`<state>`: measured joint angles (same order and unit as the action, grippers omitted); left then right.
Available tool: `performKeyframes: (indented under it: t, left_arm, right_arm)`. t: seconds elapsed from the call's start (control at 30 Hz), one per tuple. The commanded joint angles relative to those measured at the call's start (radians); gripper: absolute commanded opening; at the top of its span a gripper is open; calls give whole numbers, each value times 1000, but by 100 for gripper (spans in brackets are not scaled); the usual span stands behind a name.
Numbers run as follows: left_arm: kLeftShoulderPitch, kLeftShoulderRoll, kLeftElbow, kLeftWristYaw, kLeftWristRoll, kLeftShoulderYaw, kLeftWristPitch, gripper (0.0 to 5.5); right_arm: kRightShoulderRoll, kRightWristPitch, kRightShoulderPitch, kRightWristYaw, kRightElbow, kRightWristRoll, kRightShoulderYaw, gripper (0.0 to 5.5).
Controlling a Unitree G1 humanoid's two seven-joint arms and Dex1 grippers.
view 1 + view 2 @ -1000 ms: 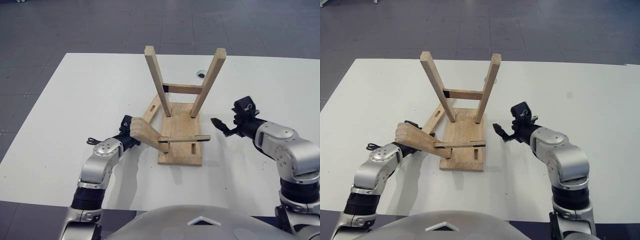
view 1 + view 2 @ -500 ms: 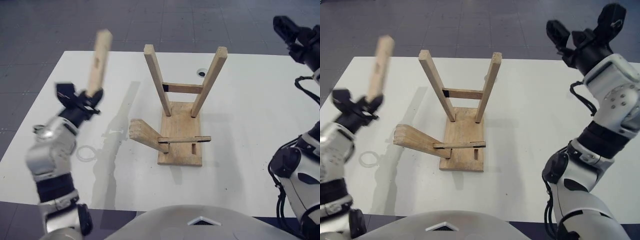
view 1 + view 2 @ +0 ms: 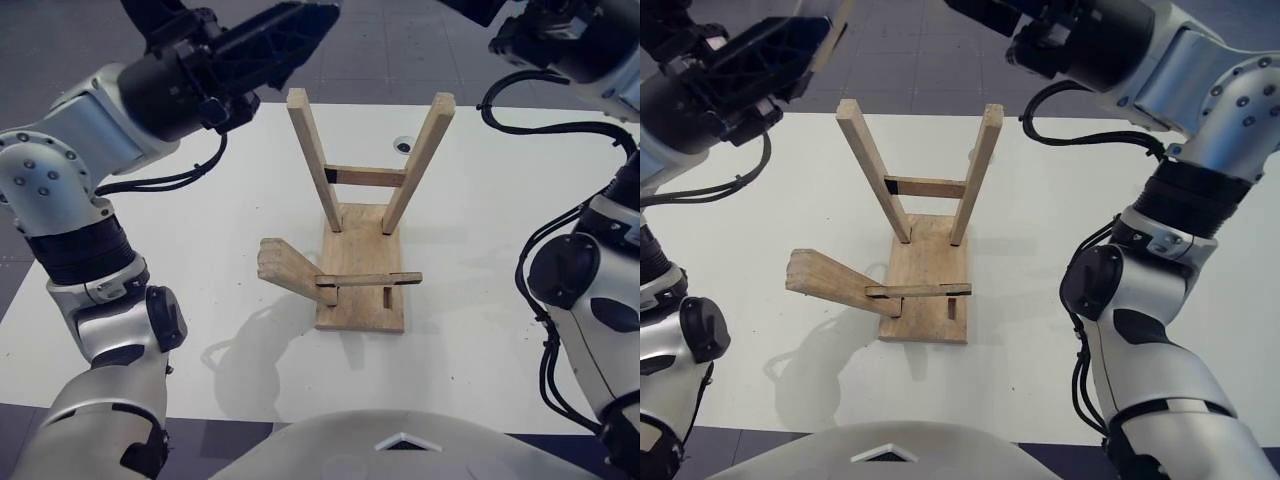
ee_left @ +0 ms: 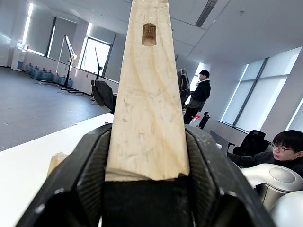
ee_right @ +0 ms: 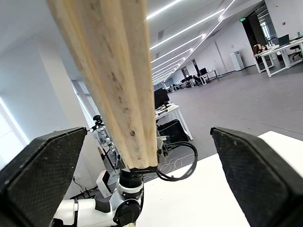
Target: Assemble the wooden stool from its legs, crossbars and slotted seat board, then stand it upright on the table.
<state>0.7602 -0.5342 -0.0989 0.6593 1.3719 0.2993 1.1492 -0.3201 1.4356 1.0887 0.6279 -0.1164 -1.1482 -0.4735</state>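
Table (image 3: pixel 200 230) below — left jaws clamp one leg (image 4: pixel 149 94) endwise (right jaws spread wide).

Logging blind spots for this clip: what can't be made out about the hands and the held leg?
Right hand: fingers cut off by head views' top edge.
Leg in left hand: upper end beyond the top edge, left wrist view.
Right wrist view: whether leg sits between its fingers or farther off.
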Motion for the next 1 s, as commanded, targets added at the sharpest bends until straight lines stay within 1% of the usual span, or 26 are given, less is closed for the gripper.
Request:
performKeyframes:
  t: [0.03, 0.13, 0.23, 0.3, 0.57, 0.63, 0.77, 0.8, 0.83, 1.0]
  left_arm:
    - [16, 12, 0, 19, 8, -39, 8, 207]
    - [12, 18, 1, 27, -14, -65, 2, 207]
    - [7, 16, -4, 31, -19, -81, 2, 207]
    - [-4, 12, -13, 36, -21, -88, 4, 207]
    - [-44, 7, -40, 53, -47, -112, -14, 207]
    - [-50, 6, -44, 52, -49, -113, -19, 207]
    - [-59, 0, -51, 47, -66, -118, -35, 206]
    - [-55, 1, -46, 37, -60, -112, -35, 244]
    - [-51, 0, -43, 34, -38, -101, -28, 266]
    - [-47, -28, -41, 5, 37, -39, -14, 349]
  right_arm:
    - [12, -6, 46, -11, 11, -58, 28, 483]
    - [10, -9, 49, -18, 14, -88, 44, 483]
    - [10, -16, 42, -26, 10, -103, 61, 432]
    - [6, -13, 36, -22, 6, -124, 64, 387]
    - [-20, -18, 29, -16, -9, -148, 87, 238]
    - [-27, -24, 32, -12, -18, -145, 91, 226]
    - [-33, -39, 38, -7, -35, -148, 91, 225]
    - [-37, -43, 37, -3, -35, -145, 93, 225]
    - [-42, -47, 35, 2, -34, -140, 96, 218]
    - [-117, -85, -9, 61, -14, -77, 134, 203]
